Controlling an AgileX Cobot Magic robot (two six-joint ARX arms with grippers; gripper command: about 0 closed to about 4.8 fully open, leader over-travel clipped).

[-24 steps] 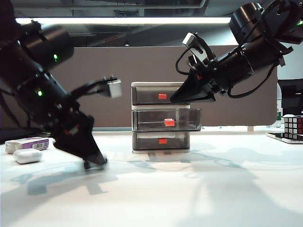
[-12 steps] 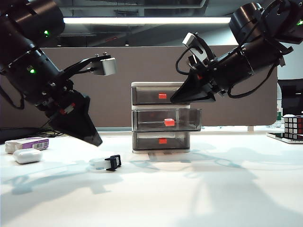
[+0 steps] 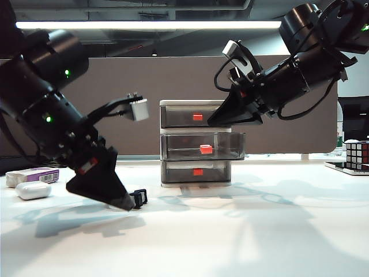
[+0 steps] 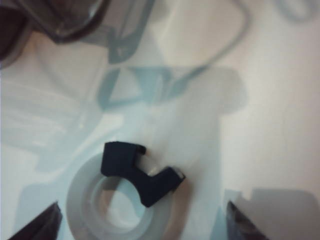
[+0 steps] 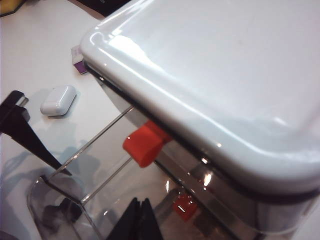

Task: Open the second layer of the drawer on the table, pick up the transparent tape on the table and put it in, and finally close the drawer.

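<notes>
Now left gripper lowered again, fingers straddling transparent tape

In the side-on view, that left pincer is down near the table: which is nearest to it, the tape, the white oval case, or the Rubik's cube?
From the left pincer:
1. Transparent tape, right beside its tip on the table.
2. White oval case, off at the left edge.
3. Rubik's cube, far right edge.

One drawer, one transparent tape, two grippers.
</notes>
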